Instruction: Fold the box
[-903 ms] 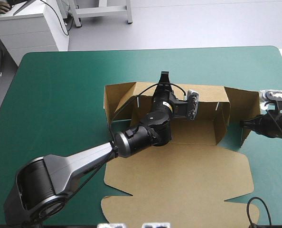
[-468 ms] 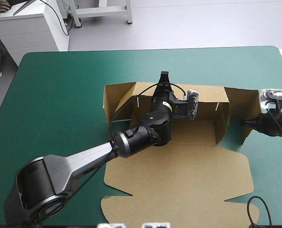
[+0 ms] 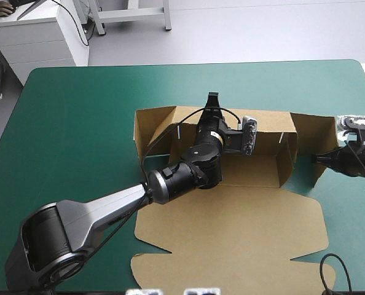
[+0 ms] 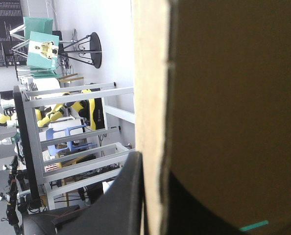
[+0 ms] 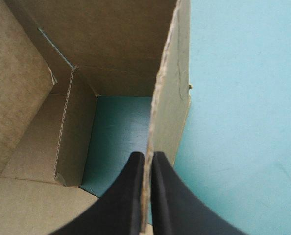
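- Since earlier, the left end flap of the brown cardboard box point(image 3: 231, 227) has stayed upright; the box lies centred on the teal-green cover point(image 3: 78, 123).
- Far wall: pinched by the left black-finned gripper point(image 3: 212, 98).
- Right end flap: clamped edge-on by the right black-finned gripper point(image 3: 316, 159), tray lying inward of it.

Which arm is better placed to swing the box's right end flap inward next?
Right. The right claw pinches that upright flap; the left claw is clamped on the far wall.
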### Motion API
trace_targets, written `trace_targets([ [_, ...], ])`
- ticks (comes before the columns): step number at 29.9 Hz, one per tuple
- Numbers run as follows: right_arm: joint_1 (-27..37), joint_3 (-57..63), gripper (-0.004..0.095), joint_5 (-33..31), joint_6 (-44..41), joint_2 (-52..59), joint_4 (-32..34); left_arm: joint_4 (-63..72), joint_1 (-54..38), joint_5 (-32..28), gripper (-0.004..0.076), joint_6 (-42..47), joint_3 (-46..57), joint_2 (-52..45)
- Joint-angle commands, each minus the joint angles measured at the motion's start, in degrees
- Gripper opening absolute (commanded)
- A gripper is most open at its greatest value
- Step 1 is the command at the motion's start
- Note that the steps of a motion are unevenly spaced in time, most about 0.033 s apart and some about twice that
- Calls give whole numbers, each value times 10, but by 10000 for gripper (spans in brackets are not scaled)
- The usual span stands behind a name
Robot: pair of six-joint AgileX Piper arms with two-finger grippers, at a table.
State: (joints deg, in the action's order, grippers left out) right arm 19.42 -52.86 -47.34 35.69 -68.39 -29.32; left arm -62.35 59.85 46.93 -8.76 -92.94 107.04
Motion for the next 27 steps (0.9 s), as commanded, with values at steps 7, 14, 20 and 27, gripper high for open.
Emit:
trace_targets([
  [7,0,-14,-11,-44,6,12,-27,-7,3,1,-8,5,-10,-29],
  [14,0,-14,-11,-50,1,51,-27,-7,3,1,-8,5,-10,-29],
  [20,0,-14,55,-86,-25,65,-16,-7,3,1,-8,5,-10,-29],
  [27,0,-14,293,-110,-71,65,-18,-7,3,3,-8,5,-10,-29],
])
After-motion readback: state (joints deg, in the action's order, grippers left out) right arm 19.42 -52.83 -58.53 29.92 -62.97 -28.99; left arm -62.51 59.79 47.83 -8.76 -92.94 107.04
